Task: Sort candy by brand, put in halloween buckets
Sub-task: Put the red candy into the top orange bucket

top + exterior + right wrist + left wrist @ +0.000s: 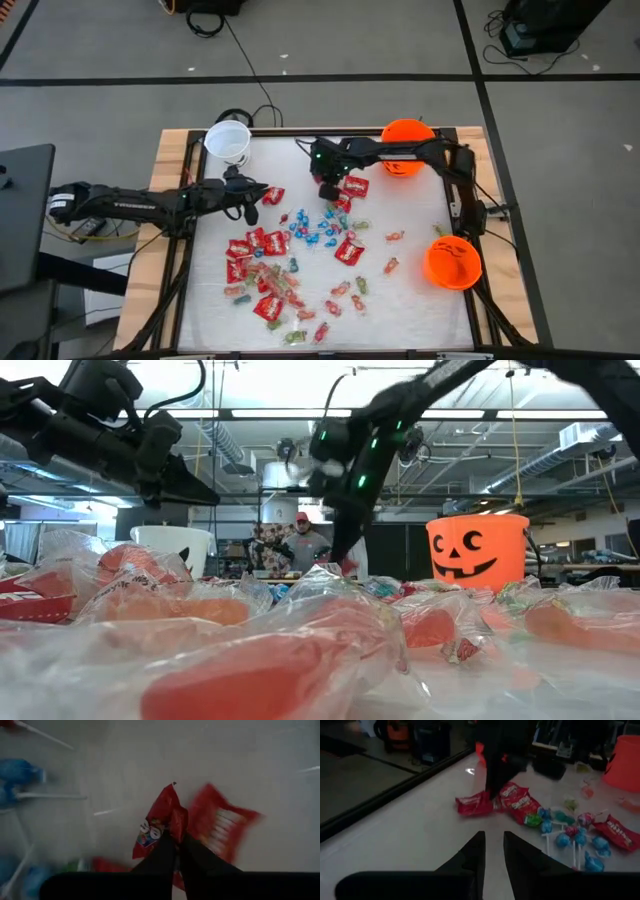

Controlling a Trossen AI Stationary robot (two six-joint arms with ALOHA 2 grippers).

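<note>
Near the far orange bucket [406, 133], your right gripper [176, 836] pinches a red packet [156, 824].
Your left gripper [493, 851], jaws slightly apart and empty, hovers beside the white bucket [229, 141]; the remaining candy [270, 270] lies scattered mid-table.

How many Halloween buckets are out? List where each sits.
3. A white bucket at the table's far left corner, an orange bucket at the far right, and another orange bucket by the right edge, nearer. None seem hidden.
</note>
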